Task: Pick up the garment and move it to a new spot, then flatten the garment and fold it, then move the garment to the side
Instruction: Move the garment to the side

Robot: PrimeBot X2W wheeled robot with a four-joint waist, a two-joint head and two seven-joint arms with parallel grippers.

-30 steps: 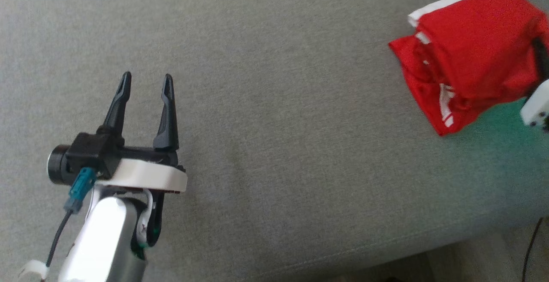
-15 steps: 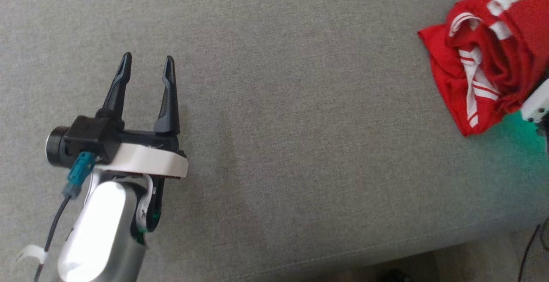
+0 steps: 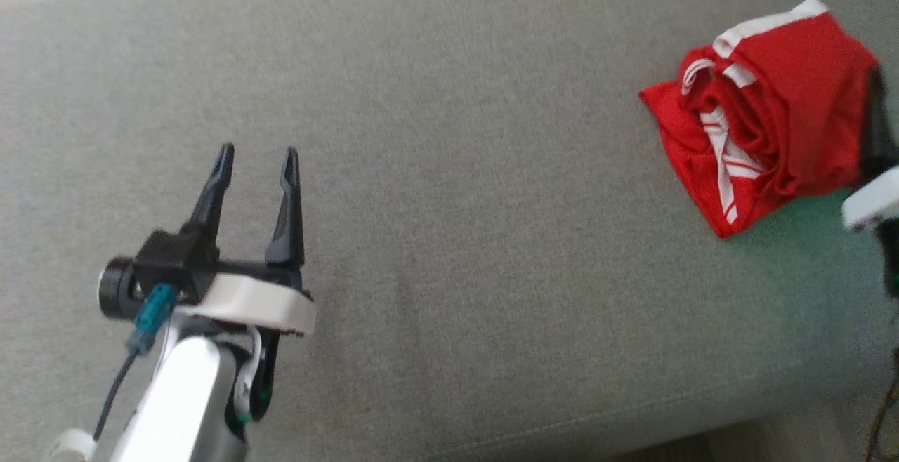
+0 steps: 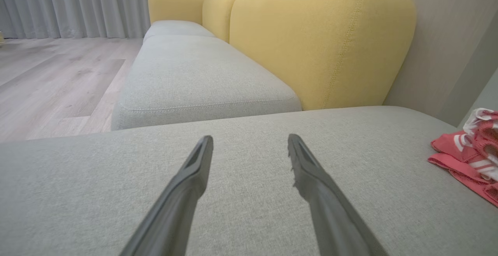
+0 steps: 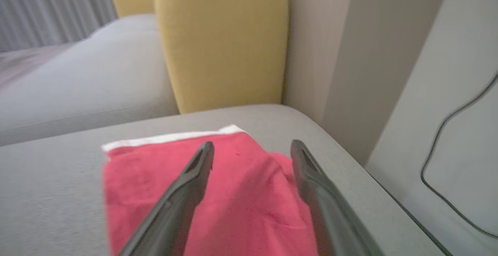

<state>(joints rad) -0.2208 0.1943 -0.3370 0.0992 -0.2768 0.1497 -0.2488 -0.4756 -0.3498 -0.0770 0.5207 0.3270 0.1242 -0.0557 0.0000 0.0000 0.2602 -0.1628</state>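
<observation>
Sofa seat (image 3: pixel 435 188): grey cushion, lying wide under both my arms. Yellow backrest (image 4: pixel 319 42) is standing beyond it, ahead of my left gripper (image 3: pixel 258 151).

Garment (image 3: pixel 779 111): red with white stripes, lying bunched and doubled over on the seat. It is sitting directly under and ahead of my right gripper (image 5: pixel 252 144), well apart to the right of my left one.

Change: my right gripper is just finishing its release. A second ago it was shut at the cloth's edge. Now its fingers are standing apart above the red fabric with nothing between them, and the garment is resting on the cushion by itself.

Reading: I am judging this to be a release along the way, not the closing step. The bundle is looking loose rather than neat.

Left gripper: fingers apart, holding nothing, hovering over bare cushion.

Unclear: the head view is cutting off my right gripper at the frame edge. I cannot tell whether its fingertips are touching the cloth, and the right wrist view is blurring. A thin cable (image 5: pixel 447 162) is trailing to my right gripper's right.
</observation>
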